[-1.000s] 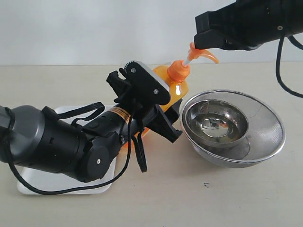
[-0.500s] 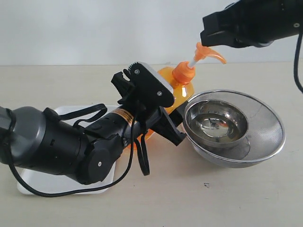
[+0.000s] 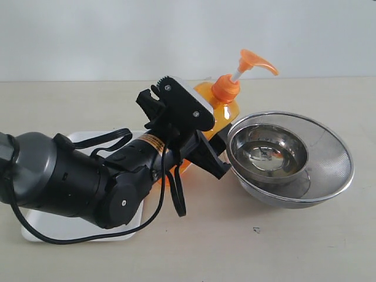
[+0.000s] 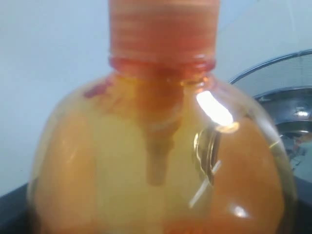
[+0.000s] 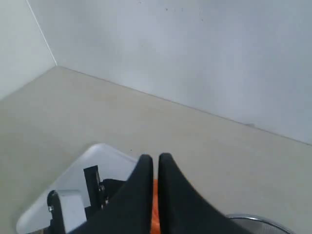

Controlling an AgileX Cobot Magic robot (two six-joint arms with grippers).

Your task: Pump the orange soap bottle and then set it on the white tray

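- Steel bowls (image 3: 291, 158), one nested inside the other, sit nearest on the right of the table (image 3: 264, 247), just beside the bottle and the left arm.
- On the near left lies the white tray (image 3: 35, 232), mostly hidden beneath the left arm's bulky body; only its rim and corners show.
- The left gripper (image 3: 202, 138) is clamped around the belly of the orange soap bottle (image 3: 226, 108), which leans slightly toward the bowls; its base is hidden, so whether it rests on the table or is lifted cannot be told.
- The left wrist view is filled by the bottle's rounded shoulder (image 4: 156, 161) and ribbed collar, with liquid reaching high up inside.
- Judged from that fill, the bottle is likely fairly heavy for its size; its smooth, glossy plastic could slip or flex under a squeeze, so a firm hold low on the wide body suits it better than the thin white stem.
- The pump head (image 3: 254, 60) stands raised and free, with nothing touching it.
- Farthest off, the right gripper (image 5: 155, 168) is out of the exterior view; its own camera shows its fingertips pressed together on nothing, high above the tray and left arm.
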